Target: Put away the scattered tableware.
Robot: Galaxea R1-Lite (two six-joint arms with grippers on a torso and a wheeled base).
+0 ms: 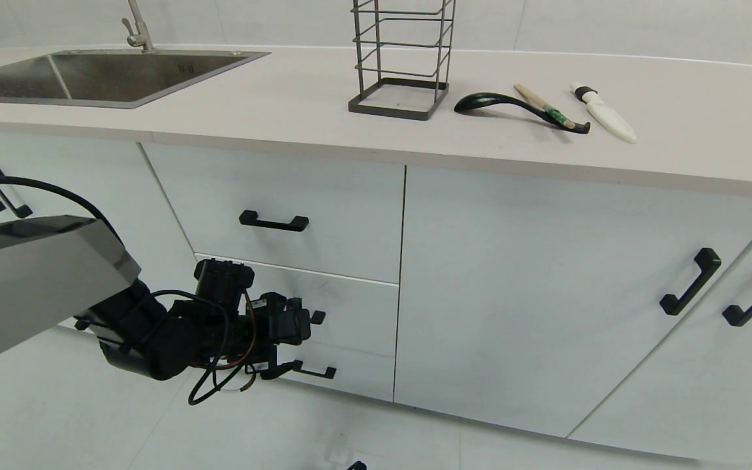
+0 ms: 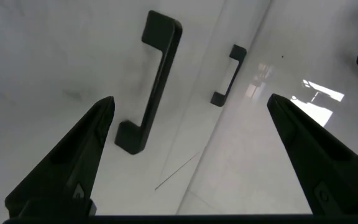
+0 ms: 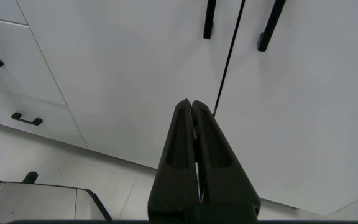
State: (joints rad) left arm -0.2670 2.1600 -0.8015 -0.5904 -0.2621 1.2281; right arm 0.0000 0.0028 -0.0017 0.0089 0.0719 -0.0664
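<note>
**Head view.** Scattered tableware lies on the counter (image 1: 284, 104), to the right of an upright wire rack (image 1: 402, 65). A black ladle (image 1: 513, 104) lies nearest the rack. A wooden-handled utensil (image 1: 542, 106) meets the ladle's handle near its end, and a white utensil (image 1: 604, 112) lies just beside them, apart. A sink (image 1: 121, 75) occupies the counter's far left. The left gripper (image 1: 307, 343) hangs low, in front of the lower drawer (image 1: 350, 313), well below the tableware.

**Left wrist view.** The left gripper's fingers (image 2: 79, 155) stand wide apart and hold nothing. A black drawer handle (image 2: 151, 81) shows beyond them.

**Right wrist view.** The right gripper (image 3: 192, 106) has its fingers pressed together with nothing between them. It faces white cabinet doors (image 3: 135, 74).
</note>
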